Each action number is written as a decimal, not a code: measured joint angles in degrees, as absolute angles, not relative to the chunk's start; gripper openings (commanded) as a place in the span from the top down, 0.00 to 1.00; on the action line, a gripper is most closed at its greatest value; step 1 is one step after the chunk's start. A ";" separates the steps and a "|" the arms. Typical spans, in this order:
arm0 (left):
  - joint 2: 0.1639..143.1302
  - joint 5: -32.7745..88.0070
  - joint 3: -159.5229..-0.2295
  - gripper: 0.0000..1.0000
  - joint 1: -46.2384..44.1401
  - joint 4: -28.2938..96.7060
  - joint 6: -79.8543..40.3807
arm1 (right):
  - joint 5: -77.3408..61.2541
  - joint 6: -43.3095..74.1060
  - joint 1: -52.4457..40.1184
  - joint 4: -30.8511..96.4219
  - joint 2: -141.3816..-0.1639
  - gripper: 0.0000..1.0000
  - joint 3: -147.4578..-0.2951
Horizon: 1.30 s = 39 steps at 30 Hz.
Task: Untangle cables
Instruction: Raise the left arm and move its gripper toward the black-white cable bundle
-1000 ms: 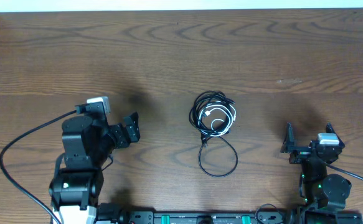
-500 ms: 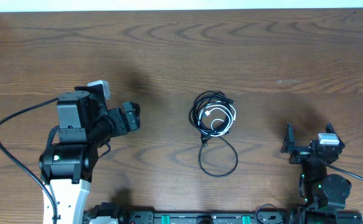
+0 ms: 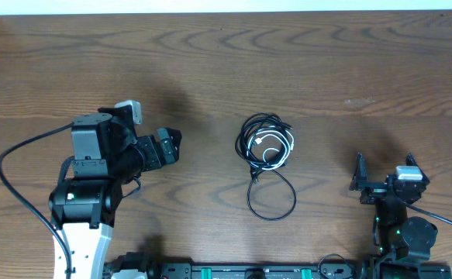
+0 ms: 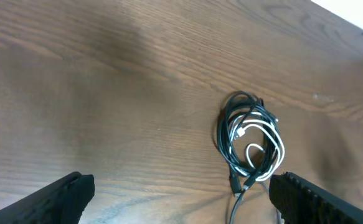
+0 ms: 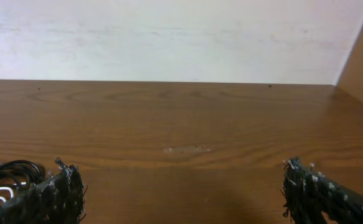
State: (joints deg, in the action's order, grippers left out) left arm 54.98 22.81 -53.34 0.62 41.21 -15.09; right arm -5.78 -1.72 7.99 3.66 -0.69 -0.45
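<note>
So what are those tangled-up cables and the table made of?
The cables look like bendy, rubbery plastic, black and white with a slight shine; they curl into loose loops. The table looks like brown wood with a smooth finish, since wavy grain lines run across it, though it could be a wood-patterned coating.

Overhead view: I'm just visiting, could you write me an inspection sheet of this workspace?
Surface: brown wood-grain table, faint pale smudge.
Job's things: tangled bundle of thin black cords with a white cord, mid-table; black loop trailing toward the robot.
Clutter: nothing seen.
Pincers: left pincer open, empty, left of the bundle; right pincer open, empty, right of it.
Cables: thick black wire arcs from the left arm.
Surroundings: white wall behind the table.
</note>
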 measured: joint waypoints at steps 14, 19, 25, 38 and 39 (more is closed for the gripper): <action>59.20 15.31 -53.34 0.04 0.62 42.13 -29.15 | -5.78 -1.72 7.99 3.64 -0.69 0.01 -0.45; 61.30 13.78 -53.34 0.04 0.62 44.12 -36.25 | -5.78 -1.72 7.99 3.66 -0.69 0.01 -0.45; 61.89 15.35 -53.34 0.05 0.62 45.30 -40.27 | -5.78 -1.72 7.99 3.66 -0.69 0.01 -0.45; 63.86 14.81 -53.34 0.07 -11.22 41.91 -43.31 | -5.78 -1.72 7.97 3.66 -0.69 0.01 -0.45; 64.75 14.09 -53.34 0.07 -13.45 41.01 -43.31 | -5.80 -1.72 7.99 3.64 -0.69 0.01 -0.45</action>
State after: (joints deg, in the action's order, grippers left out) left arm 64.75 14.09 -53.34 -13.45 41.01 -43.31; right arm -5.80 -1.72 7.99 3.64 -0.69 -0.45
